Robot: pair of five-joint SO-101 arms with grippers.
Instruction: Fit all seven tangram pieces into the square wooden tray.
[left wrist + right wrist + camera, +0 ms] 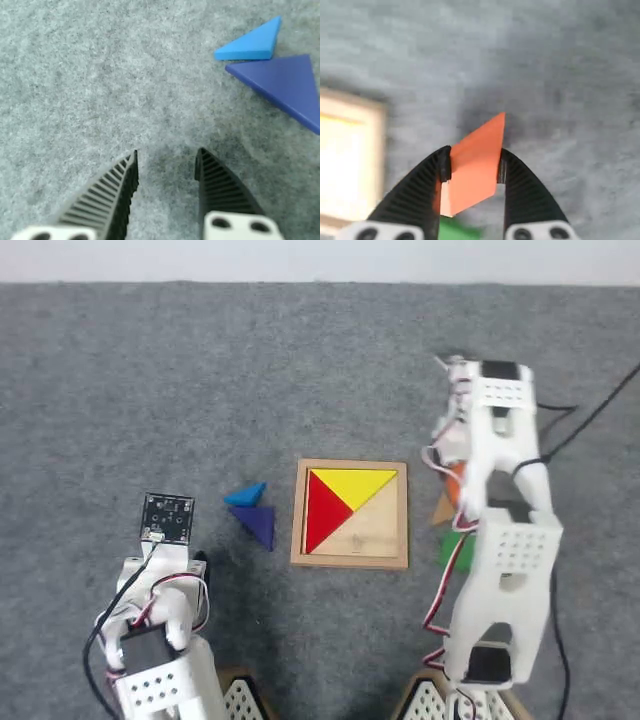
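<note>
Grey felt table top (150,390). Square wooden tray (350,562) sits near the middle, between the two arms. Two pieces lie flat inside it: yellow triangle (352,485) along the far edge, red triangle (322,510) along the edge nearer the left arm, the two touching along their slanted sides; the rest of the tray floor is bare wood. Outside the tray, just beside it on the left arm's side, light blue triangle (246,495) (252,42) and dark blue triangle (257,525) (285,85) lie on the felt, close together, almost touching. Left gripper (165,167) is low over bare felt, short of both blue pieces, jaws spread moderately with nothing between them. Right arm (495,530) stretches along the tray's other side. Right gripper (473,152) has its jaws pressed onto the two opposite edges of the orange piece (475,167), which is tilted and held above the felt, its shadow on the surface beneath. Green piece (455,550) (460,234) lies on the felt near the tray, partly hidden under the right arm. A tan wedge (441,510) shows beside the tray's edge there; shape unclear.
</note>
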